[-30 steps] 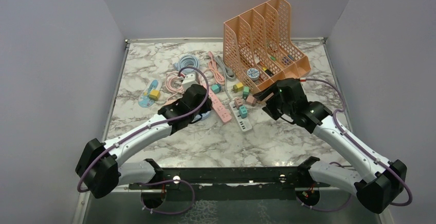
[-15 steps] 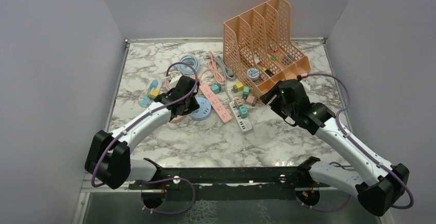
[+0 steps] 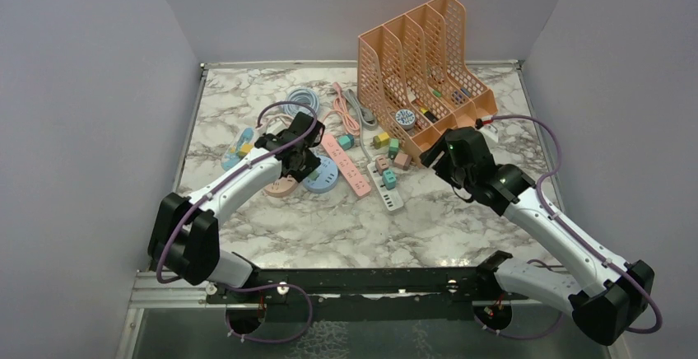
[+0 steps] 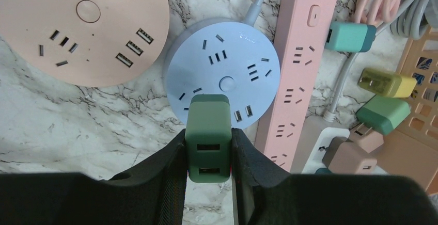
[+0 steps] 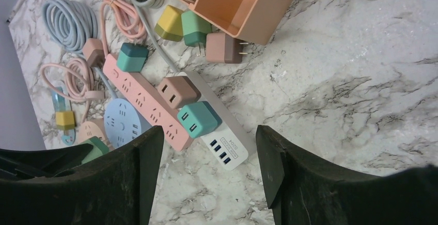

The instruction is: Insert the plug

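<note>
Near edge: the left gripper (image 4: 208, 150) has its jaws closed narrowly on the dark green cube-shaped charger plug (image 4: 207, 124). The pads clamp its two side faces. The USB-port face looks back at the wrist camera, so the prongs presumably point away, towards the sockets; the prongs themselves are not visible.

The plug hangs over the near rim of the round pale-blue plastic socket hub (image 4: 232, 54), a likely target. Contact cannot be told. Judgement: alignment step, insertion not yet done. The prongs need matching to one slot pair before pressing down.

The right gripper (image 5: 208, 153) has its jaws wide and holds nothing. It hovers above the marble tabletop (image 3: 346, 227) near the white rectangular power strip (image 5: 227, 145), probably parked clear of the left arm's work.

Further out: the round pale-pink socket hub (image 4: 82, 29) lies just beside the blue one, and the long pink power strip (image 4: 302, 65) lies on its other side. Loose coloured plugs lie beyond. The orange slotted plastic file rack (image 3: 424, 54) stands at the far side.
</note>
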Controlling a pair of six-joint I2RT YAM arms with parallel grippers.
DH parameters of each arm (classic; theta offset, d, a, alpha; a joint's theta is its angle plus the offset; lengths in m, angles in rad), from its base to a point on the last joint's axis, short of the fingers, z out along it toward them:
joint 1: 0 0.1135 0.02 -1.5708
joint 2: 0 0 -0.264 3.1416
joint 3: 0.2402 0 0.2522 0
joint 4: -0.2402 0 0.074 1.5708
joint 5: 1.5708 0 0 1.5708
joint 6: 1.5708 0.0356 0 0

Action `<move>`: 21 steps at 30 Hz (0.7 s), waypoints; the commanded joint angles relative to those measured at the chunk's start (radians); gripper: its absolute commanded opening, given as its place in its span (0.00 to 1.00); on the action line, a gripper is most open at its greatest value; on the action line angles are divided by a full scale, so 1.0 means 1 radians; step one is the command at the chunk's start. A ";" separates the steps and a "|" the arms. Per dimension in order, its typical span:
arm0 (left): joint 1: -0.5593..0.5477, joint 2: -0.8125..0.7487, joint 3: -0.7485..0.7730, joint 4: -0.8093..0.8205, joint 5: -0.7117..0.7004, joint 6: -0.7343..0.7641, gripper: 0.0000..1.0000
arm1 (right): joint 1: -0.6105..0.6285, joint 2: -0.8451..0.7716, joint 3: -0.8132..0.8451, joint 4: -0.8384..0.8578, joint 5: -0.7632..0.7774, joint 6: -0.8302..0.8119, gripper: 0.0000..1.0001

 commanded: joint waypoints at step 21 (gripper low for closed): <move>-0.034 0.151 0.151 -0.205 -0.103 -0.257 0.00 | -0.006 0.024 -0.028 0.028 0.034 -0.014 0.66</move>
